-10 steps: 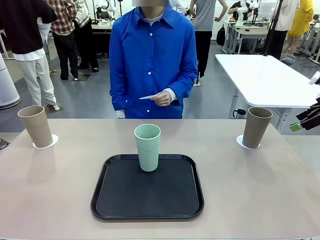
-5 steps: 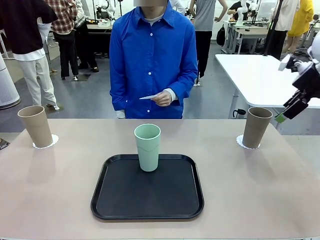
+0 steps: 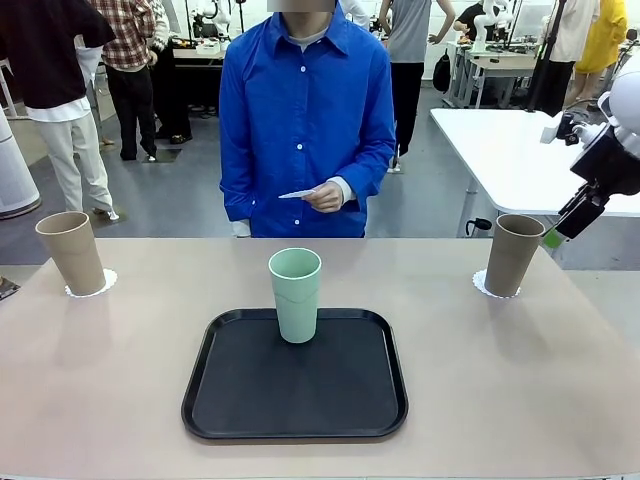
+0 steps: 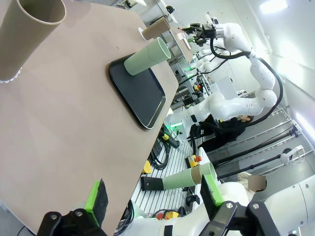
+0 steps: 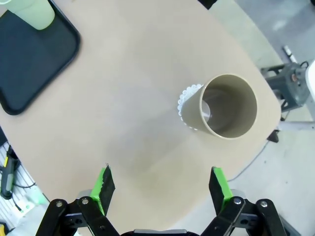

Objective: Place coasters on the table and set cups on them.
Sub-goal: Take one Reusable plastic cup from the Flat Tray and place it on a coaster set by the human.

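Note:
One tan cup (image 3: 72,252) stands on a lacy coaster (image 3: 95,284) at the table's (image 3: 120,400) far left. A second tan cup (image 3: 513,254) stands on a coaster (image 3: 483,287) at the far right. The mint green cup (image 3: 295,294) is upright on the black tray (image 3: 295,400). The person's hand (image 3: 325,196) holds a third coaster (image 3: 297,194). My right gripper (image 3: 560,232) hangs open, up and to the right of the right cup (image 5: 226,105), whose coaster (image 5: 184,102) peeks out. My left gripper (image 4: 155,196) is open and empty, well back from the left cup (image 4: 29,39).
A white table (image 3: 520,150) stands behind the far right corner. The person in blue stands at the far edge, in the middle. Bare tabletop lies between the tray and each tan cup and in front of the tray.
My right arm has come in from the right edge and risen, with its gripper now higher and closer to the right cup. Cups, coasters and the person's hand have stayed put.

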You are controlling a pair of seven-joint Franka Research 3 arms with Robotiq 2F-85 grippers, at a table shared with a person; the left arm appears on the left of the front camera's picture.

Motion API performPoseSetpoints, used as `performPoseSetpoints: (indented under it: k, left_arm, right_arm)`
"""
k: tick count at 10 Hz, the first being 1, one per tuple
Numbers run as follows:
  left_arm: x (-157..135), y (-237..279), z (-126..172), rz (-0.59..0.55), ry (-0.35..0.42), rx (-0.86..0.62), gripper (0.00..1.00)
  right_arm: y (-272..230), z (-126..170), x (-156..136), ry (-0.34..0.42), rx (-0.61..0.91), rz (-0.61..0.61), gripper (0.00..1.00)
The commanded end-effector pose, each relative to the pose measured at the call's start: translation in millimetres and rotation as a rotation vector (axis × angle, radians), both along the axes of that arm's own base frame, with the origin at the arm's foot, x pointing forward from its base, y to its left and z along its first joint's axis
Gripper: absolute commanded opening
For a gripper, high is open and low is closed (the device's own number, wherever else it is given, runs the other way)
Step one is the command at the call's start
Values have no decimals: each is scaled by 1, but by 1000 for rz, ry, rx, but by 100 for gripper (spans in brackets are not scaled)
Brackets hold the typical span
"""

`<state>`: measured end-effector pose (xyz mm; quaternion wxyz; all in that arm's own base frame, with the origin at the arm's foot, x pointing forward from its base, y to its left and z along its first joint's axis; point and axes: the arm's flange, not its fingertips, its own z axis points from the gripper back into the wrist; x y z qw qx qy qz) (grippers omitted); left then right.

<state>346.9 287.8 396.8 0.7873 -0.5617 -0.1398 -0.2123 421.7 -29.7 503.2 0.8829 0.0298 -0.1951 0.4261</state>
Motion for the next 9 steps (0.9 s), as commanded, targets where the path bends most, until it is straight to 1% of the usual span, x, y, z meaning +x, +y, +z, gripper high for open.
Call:
performPoseSetpoints:
  k: [1,7,8,9]
  left_arm:
    - [-1,1,2,6,1,3,100]
    - [-1,1,2,6,1,3,100]
    - [-1,1,2,6,1,3,100]
    - [-1,1,2,6,1,3,100]
  right_arm:
    - [0,0,-2,-19,-15,1,100]
    - [0,0,-2,-19,-15,1,100]
    - [-1,2,-1,-8,11,1,100]
    - [5,18,-30,22,28,-249,100]
